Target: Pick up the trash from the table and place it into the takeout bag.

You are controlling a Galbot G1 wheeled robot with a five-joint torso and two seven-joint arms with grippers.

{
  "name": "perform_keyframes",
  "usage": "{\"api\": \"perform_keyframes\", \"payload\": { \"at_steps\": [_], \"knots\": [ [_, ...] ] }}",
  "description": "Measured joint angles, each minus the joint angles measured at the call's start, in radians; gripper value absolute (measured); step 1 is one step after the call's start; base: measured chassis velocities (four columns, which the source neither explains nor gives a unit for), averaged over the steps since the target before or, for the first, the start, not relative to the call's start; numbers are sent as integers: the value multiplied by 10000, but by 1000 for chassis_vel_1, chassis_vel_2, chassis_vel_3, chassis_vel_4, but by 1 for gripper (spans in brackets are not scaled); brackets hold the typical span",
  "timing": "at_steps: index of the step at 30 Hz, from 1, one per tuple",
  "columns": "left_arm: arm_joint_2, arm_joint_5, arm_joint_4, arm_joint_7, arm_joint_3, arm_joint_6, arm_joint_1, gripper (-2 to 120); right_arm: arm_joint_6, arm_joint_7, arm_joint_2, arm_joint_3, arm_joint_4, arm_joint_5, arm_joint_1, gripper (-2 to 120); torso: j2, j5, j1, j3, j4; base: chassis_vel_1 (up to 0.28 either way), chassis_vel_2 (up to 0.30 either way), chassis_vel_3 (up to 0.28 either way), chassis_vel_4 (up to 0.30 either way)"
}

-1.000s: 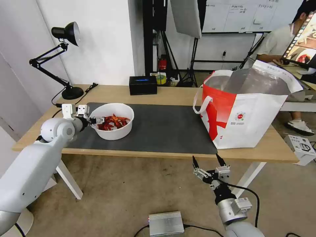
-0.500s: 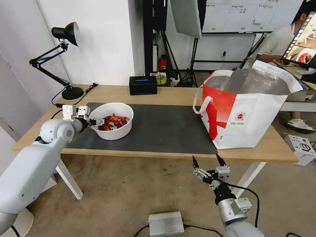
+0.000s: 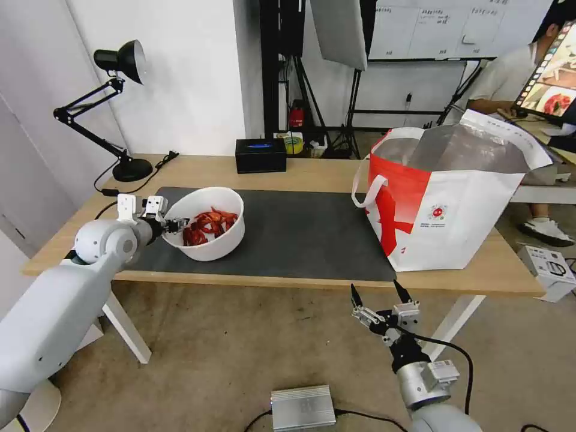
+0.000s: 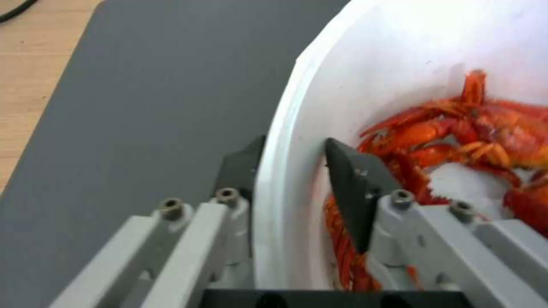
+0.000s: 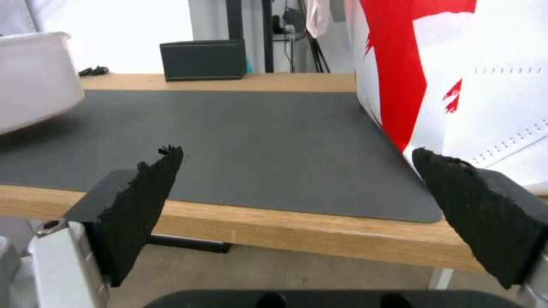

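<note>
A long light-wood table on white legs point(image 3: 312, 174) carries a large dark grey mat point(image 3: 300, 234), whose middle lies bare between the two things at its ends. At the mat's left end a round white bowl of red crayfish shells point(image 3: 207, 223) is tilted, its right side raised off the mat. The left gripper point(image 3: 176, 224) is closing on the lowered left rim; in the left wrist view one black finger point(image 4: 242, 164) presses outside the wall and the other sits inside, just beside the shells. At the right end stands a large boxy red-and-white takeout bag with silver foil lining point(image 3: 447, 204), its mouth open upward and a white strap handle hanging toward the bowl. Along the table's far edge sit a small black box point(image 3: 260, 155) and, at the far left corner, a black desk lamp point(image 3: 114, 108). The right gripper point(image 3: 381, 295) is held just in front of the table's front edge, near the bag, jaws spread wide and holding nothing. A silver box point(image 3: 303, 407) lies on the floor.
</note>
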Motion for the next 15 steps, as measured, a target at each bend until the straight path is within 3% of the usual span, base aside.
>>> {"api": "perform_keyframes", "payload": {
  "at_steps": [7,15],
  "knots": [
    [12,-3,-155,56,-10,-1,35,1,0,0,0,0,0,0,0,100,0,1,0,0,0,0,0,0,0],
    [34,-216,-587,80,-93,13,194,0,0,0,0,0,0,0,-1,100,0,-1,0,0,0,0,0,0,0]
  ]
}}
